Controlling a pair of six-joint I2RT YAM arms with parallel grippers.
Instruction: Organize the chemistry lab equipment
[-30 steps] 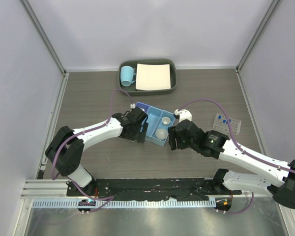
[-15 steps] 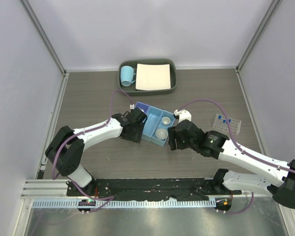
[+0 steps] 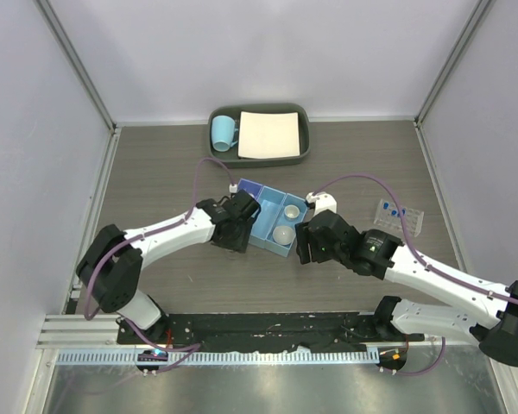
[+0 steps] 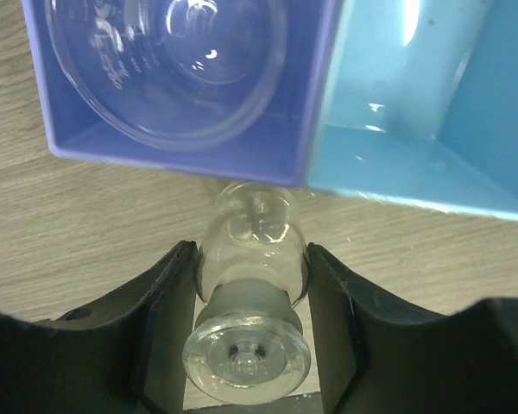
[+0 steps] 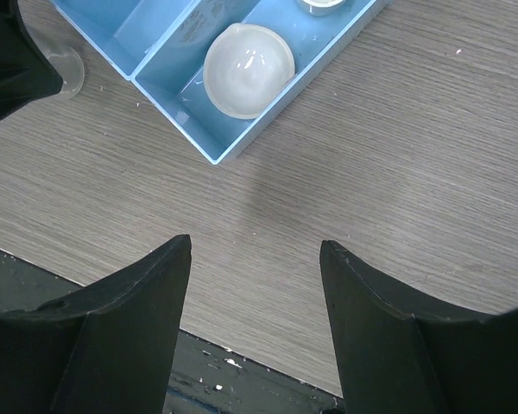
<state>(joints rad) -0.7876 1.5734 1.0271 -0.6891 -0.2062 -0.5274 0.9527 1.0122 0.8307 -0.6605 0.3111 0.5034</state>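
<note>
A small clear bottle stands on the wood just outside the near wall of the blue three-compartment box. My left gripper is shut on it, both fingers pressed to its sides. From the top view the left gripper covers the bottle. Two white round dishes lie in the box's right compartment; a clear glass vessel lies in the left one. My right gripper hangs open over bare wood right of the box. The clear tube rack with blue-capped tubes stands at the far right.
A dark grey tray at the back holds a light-blue mug and a white sheet. Walls close in the table on three sides. A black rail runs along the near edge.
My left jaws have closed in from wide apart onto the small clear bottle. The right arm has stayed put.
</note>
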